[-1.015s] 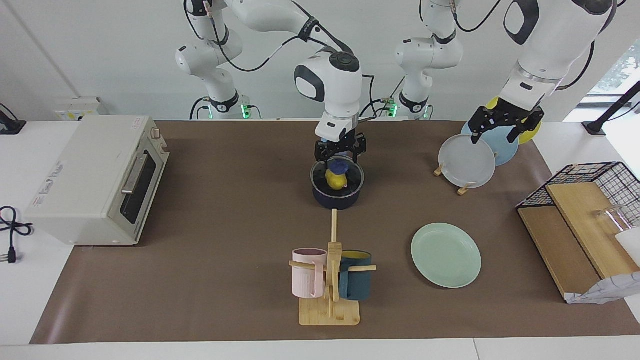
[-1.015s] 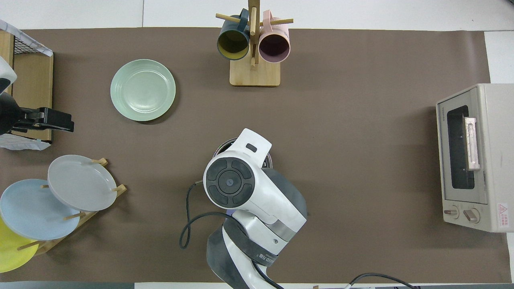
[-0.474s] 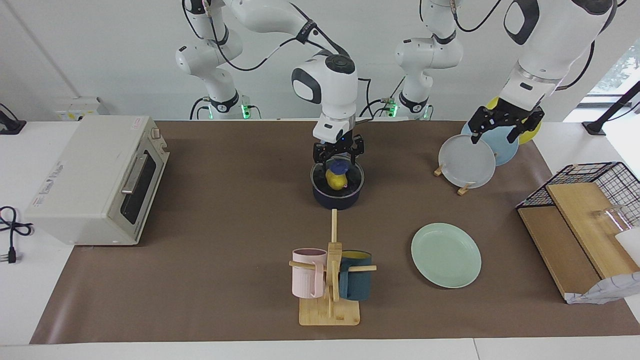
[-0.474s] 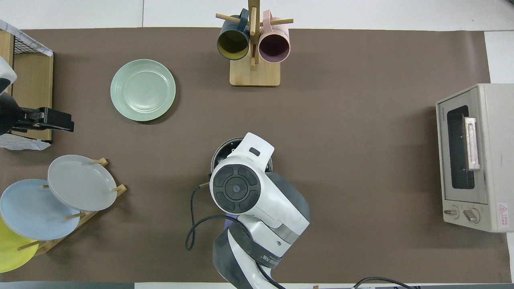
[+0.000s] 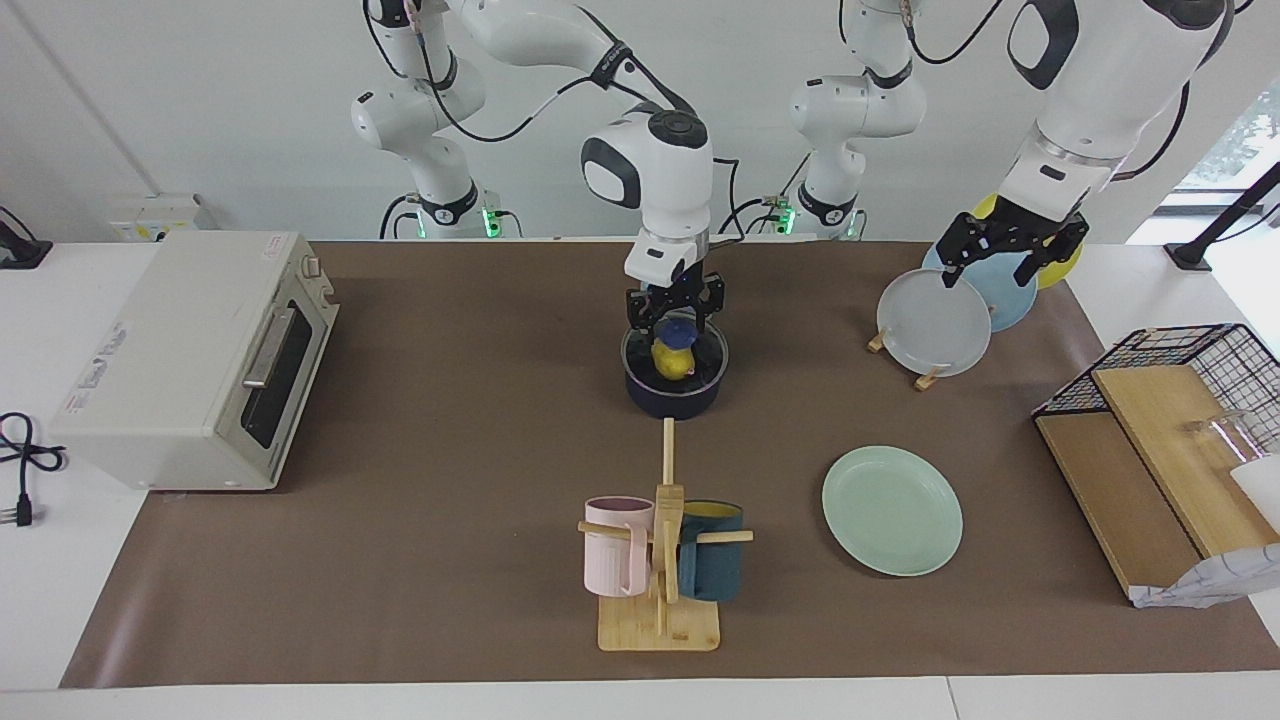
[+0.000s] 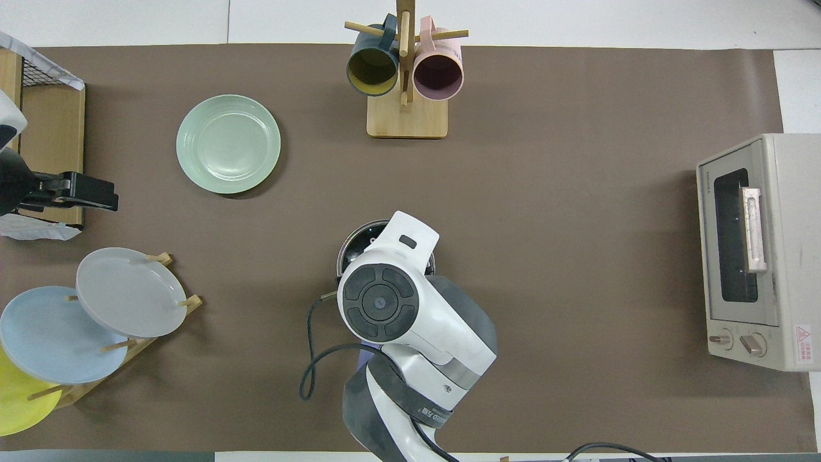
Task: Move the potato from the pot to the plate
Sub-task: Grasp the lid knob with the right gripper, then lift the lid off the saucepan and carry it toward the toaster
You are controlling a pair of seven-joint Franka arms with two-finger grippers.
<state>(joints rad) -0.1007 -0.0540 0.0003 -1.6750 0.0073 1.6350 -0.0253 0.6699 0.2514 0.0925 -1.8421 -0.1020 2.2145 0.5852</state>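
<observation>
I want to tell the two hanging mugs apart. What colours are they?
One mug is pale pink, the other mug dark teal with a yellow inside; the facing view shows them best.

Two glossy white arms with dark grey joint caps, looping black cables and black skeletal hands.

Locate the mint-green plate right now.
The plate lies flat toward the left arm's end, beside the mug rack, farther from the robots than the pot.

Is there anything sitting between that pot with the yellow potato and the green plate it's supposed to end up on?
Nothing visible does. Bare brown mat lies between the pot holding the potato and the plate. The mug rack stands off that line, farther from the robots.
</observation>
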